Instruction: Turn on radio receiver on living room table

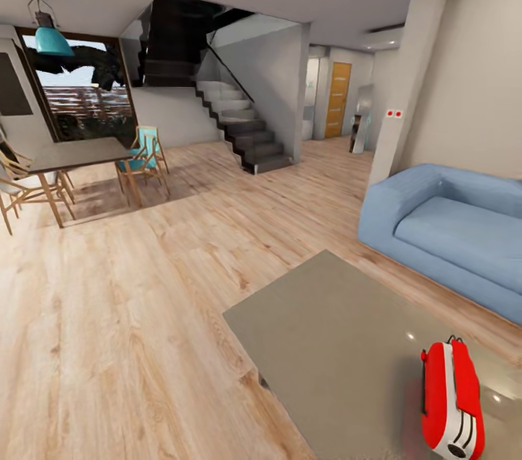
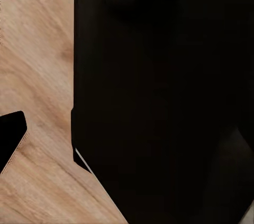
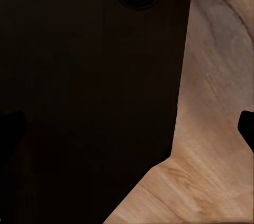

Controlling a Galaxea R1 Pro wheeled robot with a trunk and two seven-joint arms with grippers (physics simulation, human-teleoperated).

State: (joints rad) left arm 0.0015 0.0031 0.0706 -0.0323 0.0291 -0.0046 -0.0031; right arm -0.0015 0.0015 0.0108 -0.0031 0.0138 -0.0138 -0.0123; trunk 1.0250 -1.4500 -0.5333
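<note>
Down by the robot's sides is where both arms seem to be parked. The left wrist camera mostly catches a big dark body panel (image 2: 159,97) with wood floor (image 2: 37,65) beside it, plus a black fingertip (image 2: 10,134) poking in at the edge. The right wrist camera is similar, with one dark tip (image 3: 247,128) over the planks. Honestly I can't tell how far open either gripper is, and I can't see anything held in them.

From the head camera, the radio receiver (image 1: 452,399) lies on the table (image 1: 326,344), close to the near right corner of the picture, red with its white trim facing up. The blue sofa (image 1: 449,228) sits just behind the table, and the dining set (image 1: 65,170) and stairs (image 1: 239,126) are well off across the floor.

So I'd call this the approach stage: radio found, nothing reaching yet. The next move probably needs the base turned toward the radio, then an arm lifted into view to hit the switch.
</note>
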